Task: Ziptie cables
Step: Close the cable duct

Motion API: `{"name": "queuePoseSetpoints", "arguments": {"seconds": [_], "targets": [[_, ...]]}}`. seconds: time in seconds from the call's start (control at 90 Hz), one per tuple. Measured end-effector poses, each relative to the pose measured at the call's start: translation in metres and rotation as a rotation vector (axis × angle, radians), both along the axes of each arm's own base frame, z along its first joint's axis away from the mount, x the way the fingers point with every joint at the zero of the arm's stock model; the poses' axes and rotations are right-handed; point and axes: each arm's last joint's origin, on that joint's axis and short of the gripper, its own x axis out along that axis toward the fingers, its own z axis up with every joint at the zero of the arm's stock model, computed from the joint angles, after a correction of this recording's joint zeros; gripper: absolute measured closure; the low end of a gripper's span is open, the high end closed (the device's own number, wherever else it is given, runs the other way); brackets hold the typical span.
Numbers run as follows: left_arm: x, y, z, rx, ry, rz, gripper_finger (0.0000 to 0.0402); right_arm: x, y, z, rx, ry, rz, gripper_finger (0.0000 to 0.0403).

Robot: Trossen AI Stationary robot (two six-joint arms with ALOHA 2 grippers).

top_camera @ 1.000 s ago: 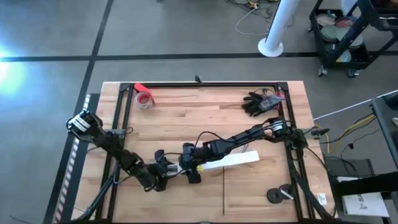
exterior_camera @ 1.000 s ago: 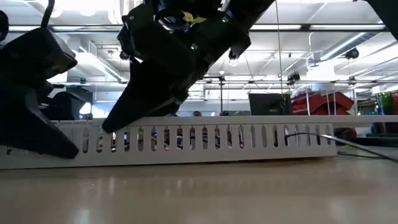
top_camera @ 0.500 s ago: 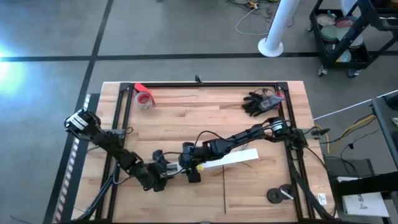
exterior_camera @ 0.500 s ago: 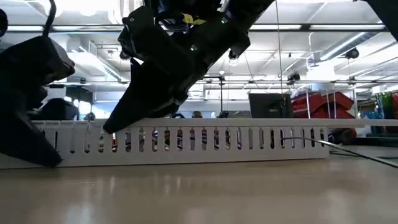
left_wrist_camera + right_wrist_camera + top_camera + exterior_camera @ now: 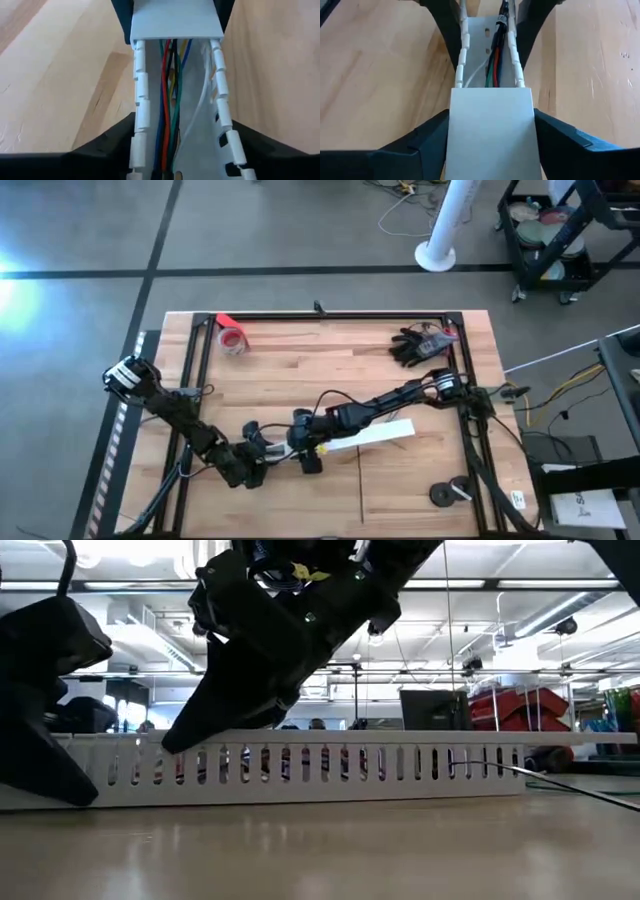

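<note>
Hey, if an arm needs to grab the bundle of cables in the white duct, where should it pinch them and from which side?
Probably from above, on the open stretch of the white duct between the two grippers. There the cables lie bare and run lengthwise; farther on, the flat cover hides them. The slotted side walls block a sideways approach, so narrow fingers should straddle across the bundle.

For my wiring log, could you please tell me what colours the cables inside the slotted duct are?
The cables are red, blue, green, black and yellow, plus one white; the left wrist view shows them best.

Bright overhead ceiling lights, glare at floor left edge; low view backlit, arms silhouetted.
</note>
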Motion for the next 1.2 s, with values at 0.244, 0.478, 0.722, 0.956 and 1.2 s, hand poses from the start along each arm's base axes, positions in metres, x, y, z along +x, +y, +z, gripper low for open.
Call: {"name": "queuePoseSetpoints", "arguments": {"seconds": [0.244,0.478,0.722,0.956,1.2], "targets": [[0.001,0.001,0.000,0.024,-0.008,-0.003,0.0175,0.005,0.001,-0.005,0.016,-0.044,0.000,0.0175],[0.003,0.003,0.000,0.044,-0.015,-0.011,0.0182,0.008,0.003,-0.003,0.066,-0.086,0.038,0.0165],[0.005,0.004,0.001,0.057,-0.025,-0.001,0.0185,0.010,0.002,-0.003,0.044,-0.100,-0.001,0.0181],[0.007,0.006,0.001,0.065,-0.032,0.008,0.0182,0.018,-0.001,0.013,0.046,-0.179,-0.029,0.0153],[0.011,0.009,0.002,0.074,-0.036,0.006,0.0181,0.017,-0.001,0.010,0.030,-0.177,-0.002,0.0204]]}}
